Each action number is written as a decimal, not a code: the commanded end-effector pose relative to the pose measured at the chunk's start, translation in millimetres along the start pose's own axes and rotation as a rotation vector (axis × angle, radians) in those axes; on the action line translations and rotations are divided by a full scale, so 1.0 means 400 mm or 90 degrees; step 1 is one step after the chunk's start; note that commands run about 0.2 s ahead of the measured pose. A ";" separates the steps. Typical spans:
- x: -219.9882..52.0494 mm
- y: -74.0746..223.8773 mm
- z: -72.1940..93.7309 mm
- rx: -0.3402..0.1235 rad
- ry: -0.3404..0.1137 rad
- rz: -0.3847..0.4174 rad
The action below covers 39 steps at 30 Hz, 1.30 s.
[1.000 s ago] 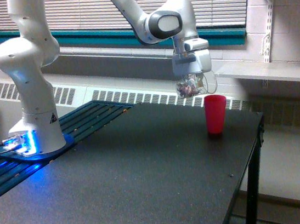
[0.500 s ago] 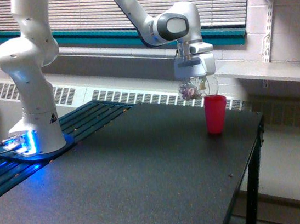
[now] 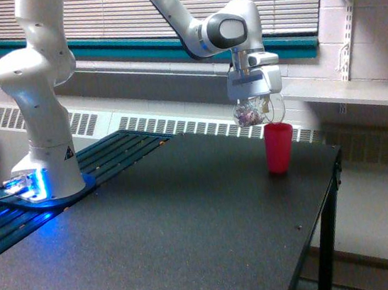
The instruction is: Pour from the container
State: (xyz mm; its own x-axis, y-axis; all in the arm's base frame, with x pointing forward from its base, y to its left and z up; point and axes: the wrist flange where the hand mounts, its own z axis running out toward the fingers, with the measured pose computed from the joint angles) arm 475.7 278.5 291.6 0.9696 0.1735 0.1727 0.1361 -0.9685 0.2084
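A small clear container with brownish-purple bits inside hangs in the air, with my gripper shut on it from the side. It is tipped so its mouth faces the exterior view's right. Just below and to the right of it stands an opaque pink-red cup, upright on the black table. The container's lower edge is slightly above the pink cup's rim and a little to its left. No bits are seen falling.
The arm's white base stands at the exterior view's left on a blue-lit mount. The table's right edge drops off close beside the pink cup. A white radiator grille and wall shelf run behind.
My gripper and the clear container have moved toward the exterior view's right, closer to the pink cup. The pink cup has stayed in place.
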 end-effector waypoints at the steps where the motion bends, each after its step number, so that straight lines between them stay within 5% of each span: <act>1: 0.011 0.020 -0.014 -0.019 0.004 -0.001; 39: 0.039 -0.009 -0.002 -0.076 -0.015 -0.065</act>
State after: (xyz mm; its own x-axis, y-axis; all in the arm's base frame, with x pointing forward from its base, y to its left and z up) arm 486.3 285.0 290.8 0.9613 0.2482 0.1197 0.1986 -0.9251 0.3235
